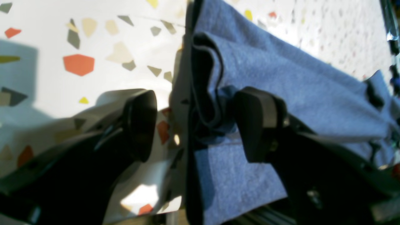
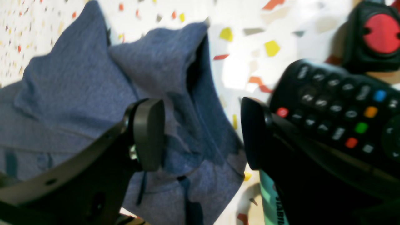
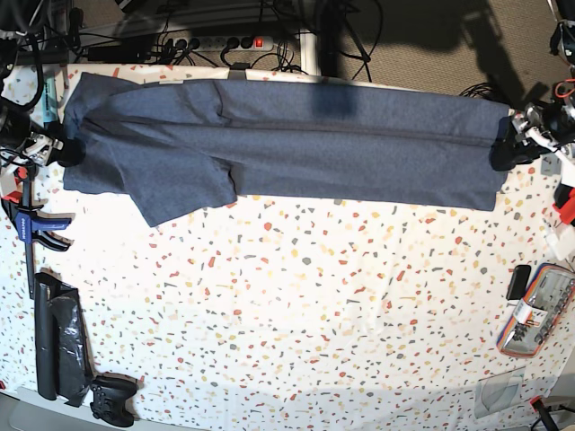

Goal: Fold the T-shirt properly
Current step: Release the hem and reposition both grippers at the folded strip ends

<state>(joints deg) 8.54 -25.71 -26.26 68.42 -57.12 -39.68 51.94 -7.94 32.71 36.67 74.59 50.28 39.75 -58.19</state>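
White terrazzo-patterned tabletop (image 3: 296, 296), flecked with red, yellow and grey chips, fills most of the base view, with cables and a power strip (image 3: 225, 42) beyond its far edge; the T-shirt (image 3: 359, 144) lies stretched in a long slate-blue band across the far part of the table, reaching nearly from one side edge to the other, folded lengthwise with a sleeve flap hanging toward the near side at the base view's left. At that left end the right gripper (image 2: 203, 134) stands with its jaws spread wide, one finger over the cloth and the other off its edge beside a black remote control (image 2: 340, 106); the shirt's bunched corner rises between them, and neither pad presses it. At the opposite end the left gripper (image 1: 195, 125) likewise has its jaws wide apart; a rolled fold of the shirt's edge sits in the gap, close against one finger, while the other finger hangs over bare table. Along the base view's left edge sit a blue-handled clamp (image 3: 31, 211), a black bag (image 3: 58, 337) and a game controller (image 3: 114, 398); a red round button (image 2: 381, 32) shows behind the remote.
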